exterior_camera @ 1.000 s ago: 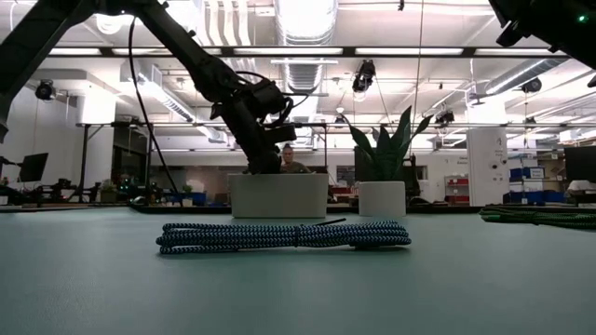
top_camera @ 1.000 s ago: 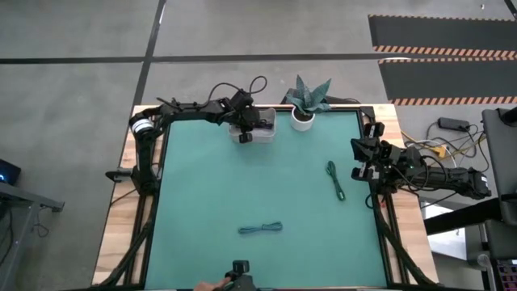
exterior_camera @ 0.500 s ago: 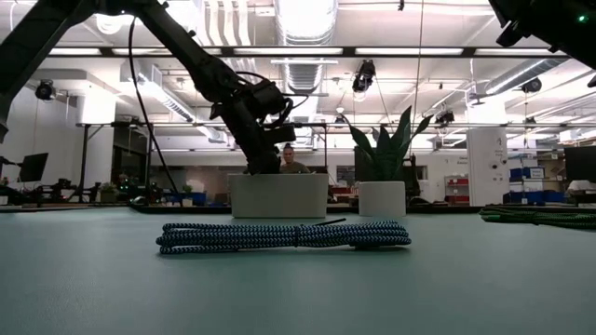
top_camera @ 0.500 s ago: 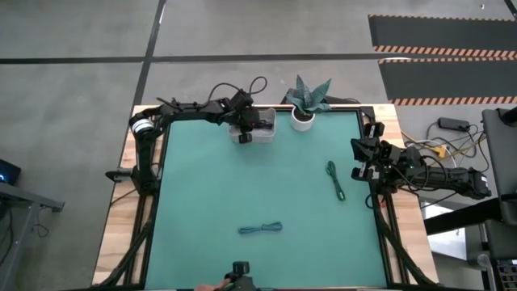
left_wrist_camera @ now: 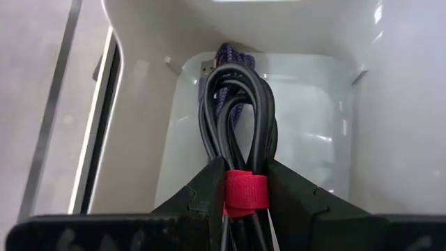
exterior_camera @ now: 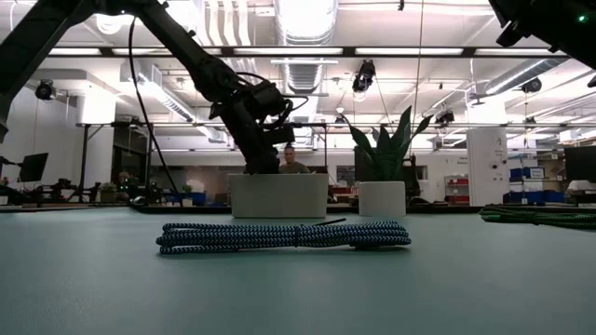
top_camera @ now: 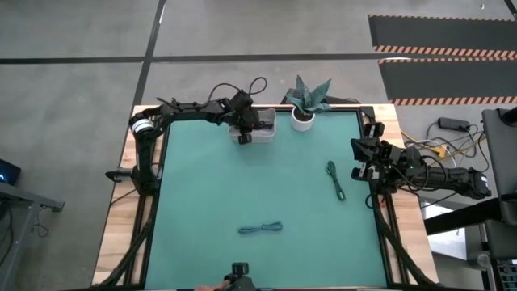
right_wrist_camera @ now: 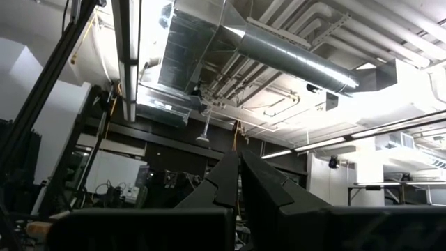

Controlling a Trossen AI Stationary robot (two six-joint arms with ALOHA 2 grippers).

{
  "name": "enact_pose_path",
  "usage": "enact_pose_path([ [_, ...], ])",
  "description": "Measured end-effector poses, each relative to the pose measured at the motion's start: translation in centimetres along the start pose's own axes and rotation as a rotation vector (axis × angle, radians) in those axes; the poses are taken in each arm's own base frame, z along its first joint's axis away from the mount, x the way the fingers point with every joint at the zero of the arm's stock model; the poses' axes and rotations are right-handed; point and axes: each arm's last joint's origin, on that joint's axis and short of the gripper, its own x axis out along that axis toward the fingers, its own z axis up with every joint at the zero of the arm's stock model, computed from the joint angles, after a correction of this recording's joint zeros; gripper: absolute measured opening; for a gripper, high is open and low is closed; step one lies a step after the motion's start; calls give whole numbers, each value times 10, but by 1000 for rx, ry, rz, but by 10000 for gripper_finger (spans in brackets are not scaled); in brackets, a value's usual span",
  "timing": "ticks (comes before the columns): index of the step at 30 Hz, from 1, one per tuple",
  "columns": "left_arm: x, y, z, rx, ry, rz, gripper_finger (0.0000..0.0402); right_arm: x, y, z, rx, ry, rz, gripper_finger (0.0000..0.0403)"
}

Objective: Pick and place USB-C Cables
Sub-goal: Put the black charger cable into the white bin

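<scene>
My left gripper (top_camera: pixel 245 128) points down into the white bin (top_camera: pixel 270 115) at the table's far edge and is shut on a black cable bundle (left_wrist_camera: pixel 237 104) bound by a red strap. A dark blue braided cable (left_wrist_camera: pixel 230 56) lies on the bin's floor beyond it. The green cable (top_camera: pixel 334 179) lies on the mat at the right. The teal-blue cable (top_camera: pixel 260 229) lies near the front edge and also shows in the low view (exterior_camera: pixel 284 235). My right gripper (top_camera: pixel 360 158) is shut and empty at the table's right edge, pointing upward. My left gripper pinches the black bundle between its two fingers (left_wrist_camera: pixel 206 187) at the red strap (left_wrist_camera: pixel 244 193). The fingers come from above, pointing down into the bin. The bundle's looped end (left_wrist_camera: pixel 235 75) hangs below the fingers inside the bin. I cannot tell whether it touches the floor.
A potted plant (top_camera: pixel 307 100) in a white pot stands just right of the bin at the far edge. Green mat (top_camera: pixel 242 186) lies bare between the bin and the two loose cables. A person shows in the room behind the bin (exterior_camera: pixel 291 160).
</scene>
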Motion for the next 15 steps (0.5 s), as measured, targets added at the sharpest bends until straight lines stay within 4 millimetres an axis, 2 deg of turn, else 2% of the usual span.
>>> enact_pose_path([
  [15,0,-3,-4,-57,24,-62,77,0,0,0,0,0,0,9],
])
